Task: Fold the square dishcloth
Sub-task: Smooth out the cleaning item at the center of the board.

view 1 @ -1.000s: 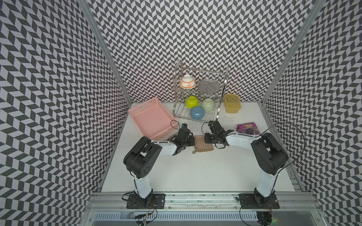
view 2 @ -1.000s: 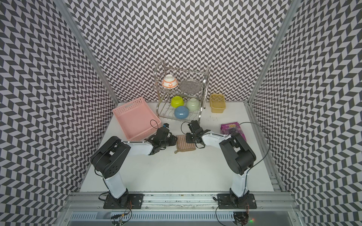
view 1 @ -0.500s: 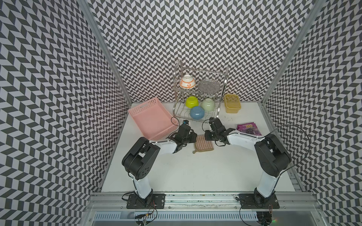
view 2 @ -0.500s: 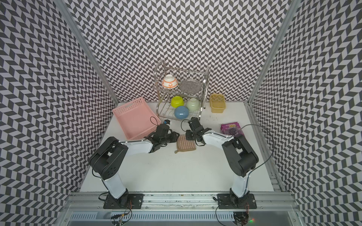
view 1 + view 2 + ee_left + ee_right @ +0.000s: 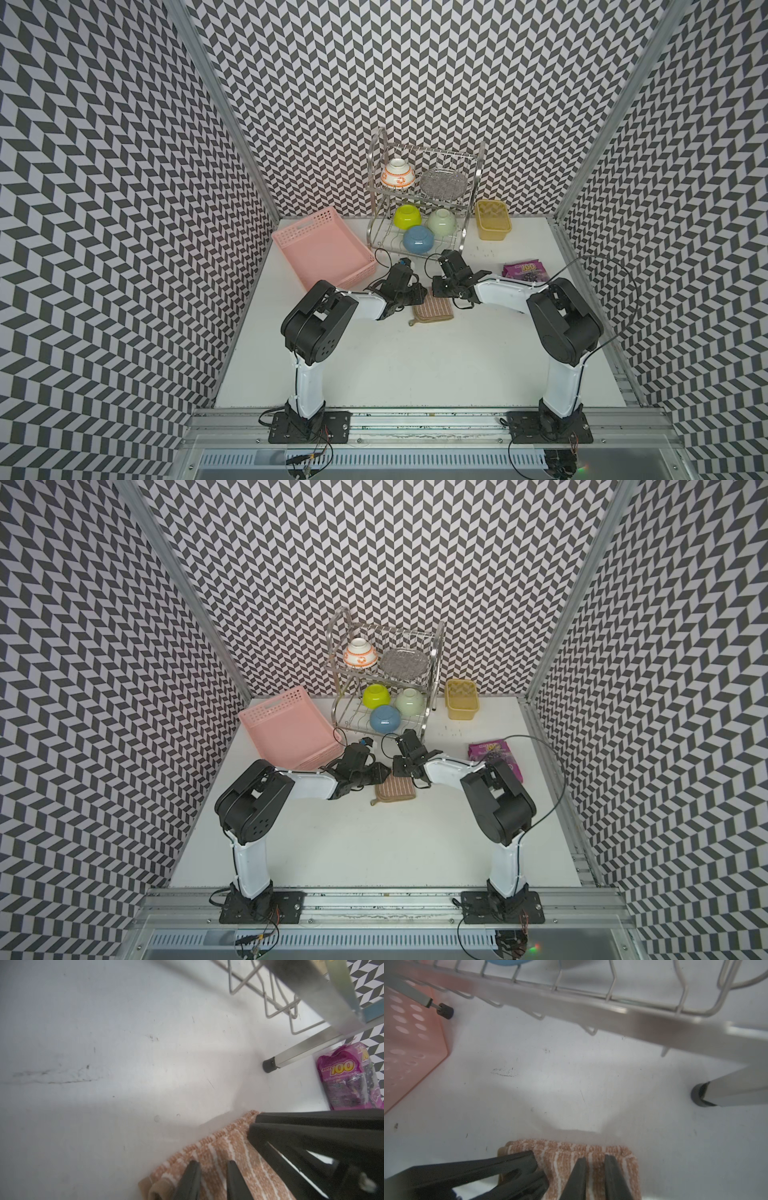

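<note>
The dishcloth, orange-tan with pale stripes, lies folded in the middle of the table; both top views show it. A small loop sticks out at its near left corner. My left gripper and right gripper sit side by side at its far edge. In the left wrist view the left gripper has its jaws narrowly apart, over the dishcloth. In the right wrist view the right gripper is over the dishcloth the same way, next to the left gripper's fingers.
A metal dish rack holding bowls stands just behind the grippers, its legs close by. A pink basket lies to the left. A yellow container and a purple packet are to the right.
Both grippers have shifted only slightly at the cloth's far edge. The dishcloth stays in about the same place and shape.
</note>
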